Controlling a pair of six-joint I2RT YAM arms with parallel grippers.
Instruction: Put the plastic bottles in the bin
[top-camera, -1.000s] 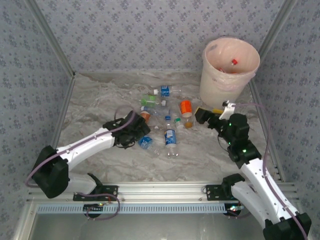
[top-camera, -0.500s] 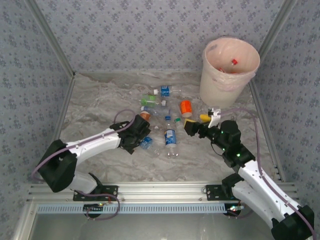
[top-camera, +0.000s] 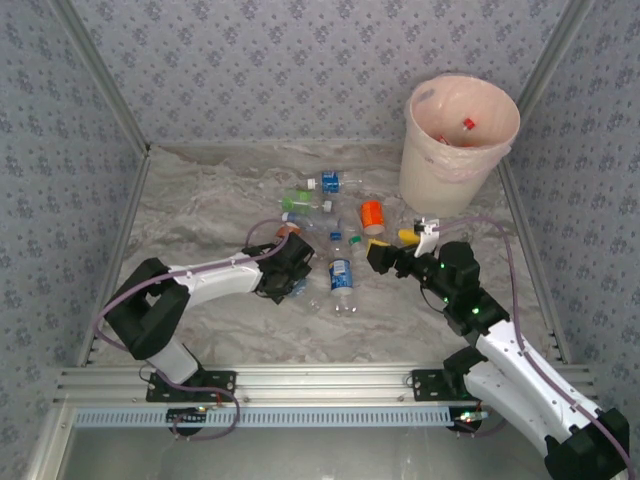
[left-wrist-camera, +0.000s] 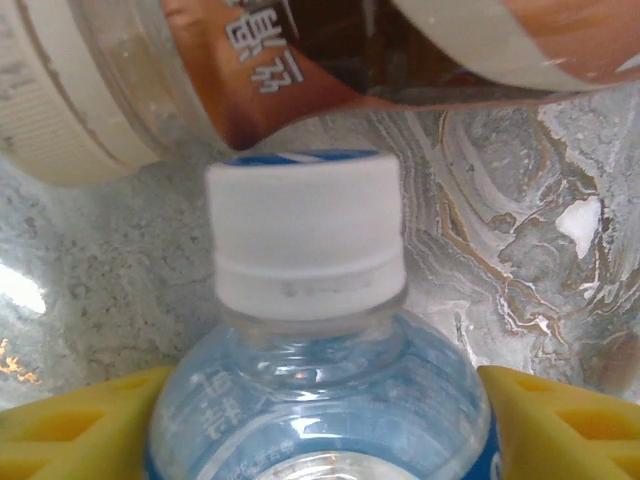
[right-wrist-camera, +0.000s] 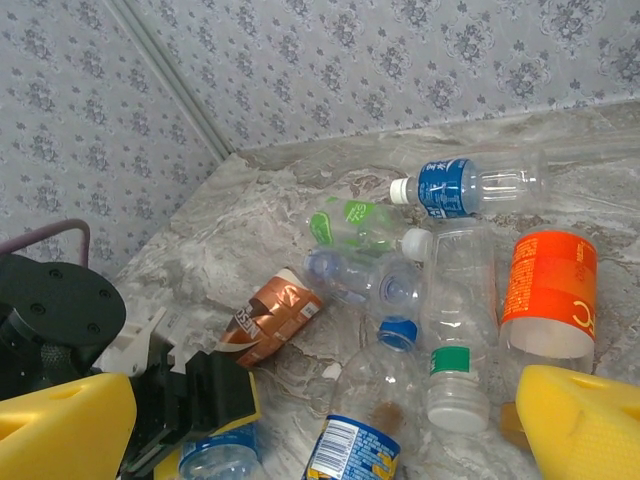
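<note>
Several plastic bottles lie in a loose heap mid-table, among them an orange-labelled one, a green-labelled one and a brown-labelled one. My left gripper is low on the table. Its yellow pads press both sides of a clear blue-labelled bottle with a white cap, which lies on the marble. My right gripper hovers open over the heap, high and to the right of a blue-capped bottle. The bin stands at the far right with bottles in its pink bag.
Patterned walls close in the table at the back and both sides. An aluminium rail runs along the near edge. The two grippers are close, with an upright-lying blue-labelled bottle between them. Bare marble lies to the far left.
My left gripper slid right onto the blue-labelled bottle and its jaws closed in around it. My right arm came down and left from beside the bin, then held still.
</note>
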